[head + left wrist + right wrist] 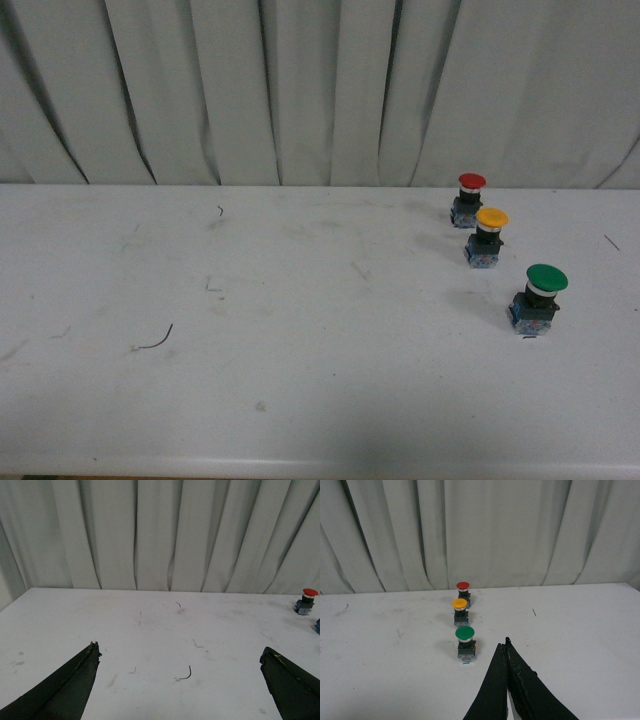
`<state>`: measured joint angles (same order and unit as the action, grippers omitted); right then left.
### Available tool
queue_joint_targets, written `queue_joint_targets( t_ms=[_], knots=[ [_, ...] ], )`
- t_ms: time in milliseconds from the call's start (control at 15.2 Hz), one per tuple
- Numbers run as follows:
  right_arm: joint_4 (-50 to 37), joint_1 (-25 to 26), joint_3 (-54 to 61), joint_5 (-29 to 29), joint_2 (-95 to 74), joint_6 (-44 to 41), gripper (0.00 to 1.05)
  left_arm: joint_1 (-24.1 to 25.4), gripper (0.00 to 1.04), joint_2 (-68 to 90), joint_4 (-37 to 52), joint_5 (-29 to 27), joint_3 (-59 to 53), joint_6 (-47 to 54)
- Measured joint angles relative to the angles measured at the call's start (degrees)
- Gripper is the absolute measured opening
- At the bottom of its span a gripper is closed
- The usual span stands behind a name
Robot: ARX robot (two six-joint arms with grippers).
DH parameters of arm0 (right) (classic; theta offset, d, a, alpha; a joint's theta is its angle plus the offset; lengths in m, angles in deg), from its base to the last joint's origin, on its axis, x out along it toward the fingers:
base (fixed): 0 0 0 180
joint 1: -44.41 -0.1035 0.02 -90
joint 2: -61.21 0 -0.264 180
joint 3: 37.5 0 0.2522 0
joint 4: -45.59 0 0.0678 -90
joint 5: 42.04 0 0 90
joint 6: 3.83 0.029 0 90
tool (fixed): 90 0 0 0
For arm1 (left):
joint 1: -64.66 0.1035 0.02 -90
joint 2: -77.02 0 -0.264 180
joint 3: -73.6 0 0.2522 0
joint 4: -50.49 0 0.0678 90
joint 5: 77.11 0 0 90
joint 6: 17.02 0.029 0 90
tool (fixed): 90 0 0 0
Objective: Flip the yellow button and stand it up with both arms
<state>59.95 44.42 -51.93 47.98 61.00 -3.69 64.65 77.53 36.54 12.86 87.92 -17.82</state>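
White surface (300, 300) with a pleated grey curtain (300, 90) behind. Right tool (506, 647) clenched, empty, tips pressed together, hovering well away from the green button (465, 643). Left tool (180, 655) released wide, nothing between its fingers, well apart from the buttons. Yellow button (489, 236) stands cap-up, middle of a row, red button (469, 198) behind it, green one in front. A thin wire scrap (155, 342) lies on the left, probably debris. Risk: neighbours sit near, so a clenched or wide approach could knock the red or green one over, or grab the wrong cap.
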Motion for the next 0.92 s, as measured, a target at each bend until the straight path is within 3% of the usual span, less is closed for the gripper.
queue_joint_targets(
  t_ms=[264, 792, 924],
  knots=[
    [-0.42, 0.00, 0.00, -0.02, 0.00, -0.02, 0.02, 0.00, 0.98, 0.00, -0.02, 0.00, 0.00, 0.00],
    [-0.42, 0.00, 0.00, 0.00, -0.02, 0.00, 0.99, 0.00, 0.98, 0.00, -0.02, 0.00, 0.00, 0.00],
    [-0.42, 0.00, 0.00, -0.02, 0.00, 0.00, 0.98, 0.00, 0.98, 0.00, -0.02, 0.00, 0.00, 0.00]
  ],
)
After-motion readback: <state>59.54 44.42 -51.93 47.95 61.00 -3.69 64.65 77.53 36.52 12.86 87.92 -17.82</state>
